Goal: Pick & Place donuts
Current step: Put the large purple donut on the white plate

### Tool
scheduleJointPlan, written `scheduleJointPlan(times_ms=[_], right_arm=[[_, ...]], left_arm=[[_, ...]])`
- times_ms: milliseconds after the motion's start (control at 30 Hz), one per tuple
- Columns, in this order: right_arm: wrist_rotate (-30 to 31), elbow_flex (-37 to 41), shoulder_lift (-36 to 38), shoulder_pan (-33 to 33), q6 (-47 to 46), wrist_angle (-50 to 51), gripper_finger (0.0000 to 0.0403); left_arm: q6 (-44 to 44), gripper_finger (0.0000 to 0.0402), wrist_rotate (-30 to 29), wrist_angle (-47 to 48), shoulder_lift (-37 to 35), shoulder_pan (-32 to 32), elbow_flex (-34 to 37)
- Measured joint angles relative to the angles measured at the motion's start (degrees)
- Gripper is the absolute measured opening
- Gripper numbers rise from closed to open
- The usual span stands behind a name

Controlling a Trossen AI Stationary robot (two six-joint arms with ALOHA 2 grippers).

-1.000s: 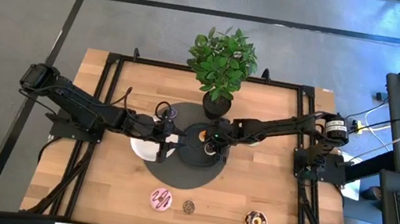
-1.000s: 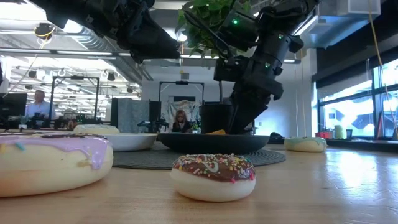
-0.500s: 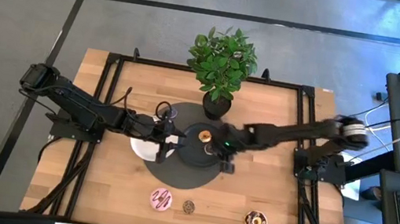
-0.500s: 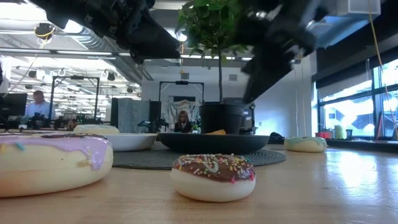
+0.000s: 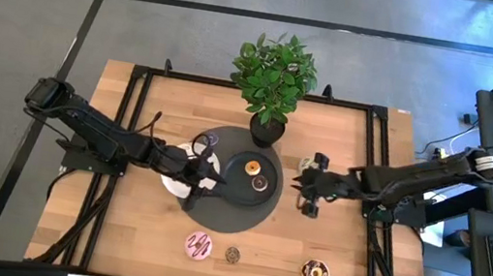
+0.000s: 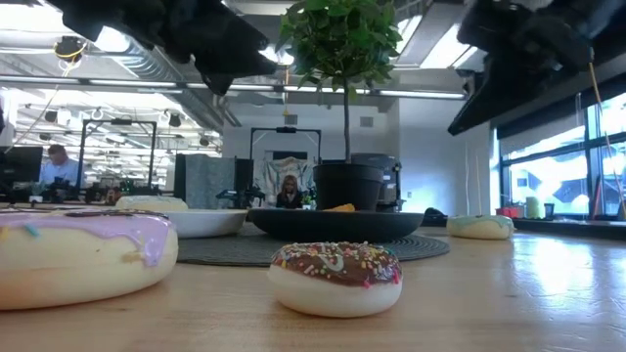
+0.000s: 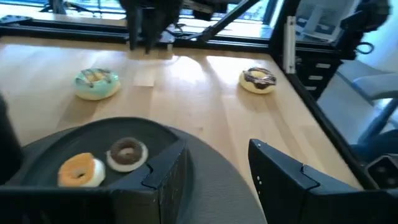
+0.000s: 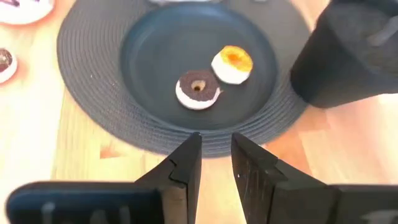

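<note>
The right gripper (image 5: 306, 196), jaws narrowly parted and empty, hovers beside the green-iced donut (image 5: 308, 166); descending misaligned could knock it toward the black plate (image 5: 238, 178). The left gripper (image 5: 205, 173) waits partly open, empty.

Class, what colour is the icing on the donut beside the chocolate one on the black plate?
Orange icing on the donut; right wrist view.

Both arms are black, built of slim jointed links with thin black cables alongside; the right arm (image 5: 417, 179) carries a pale band near its shoulder joint; gripper fingers (image 8: 180, 171) are flat, angular black plates
</note>
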State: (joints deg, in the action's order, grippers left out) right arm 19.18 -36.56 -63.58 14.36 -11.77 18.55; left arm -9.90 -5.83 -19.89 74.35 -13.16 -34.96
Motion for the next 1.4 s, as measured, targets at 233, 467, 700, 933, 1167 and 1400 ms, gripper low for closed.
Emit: scheduleJointPlan(times_ms=[233,467,700,933,1167,1400], right_arm=[[5.23,7.07,6.35,0.15,0.00,-7.47,0.0090],[6.91,8.00,6.63,0.12,0.07,-9.56,0.0090],[7.47,8.00,6.63,-0.84,0.12,-9.84,0.0090],[7.43,8.00,6.63,-1.82,0.24,-9.81,0.0090],[7.30,8.00,6.61,-1.82,0.24,-9.79,0.0090],[7.26,8.00,6.61,-1.82,0.23,-9.77,0.0090]], left_arm=[[0.63,0.0172,13.05,-2.79,0.02,-2.45,0.00],[-0.38,0.0171,5.13,3.66,3.23,-8.10,-2.79],[-0.90,0.0169,-0.75,21.97,12.08,-13.55,-16.04],[-7.94,0.0169,-1.15,33.53,21.06,-16.35,-21.99],[-10.50,0.0169,-0.38,34.73,25.16,-17.02,-22.51],[-9.85,0.0169,-0.43,35.52,27.21,-17.05,-22.51]])
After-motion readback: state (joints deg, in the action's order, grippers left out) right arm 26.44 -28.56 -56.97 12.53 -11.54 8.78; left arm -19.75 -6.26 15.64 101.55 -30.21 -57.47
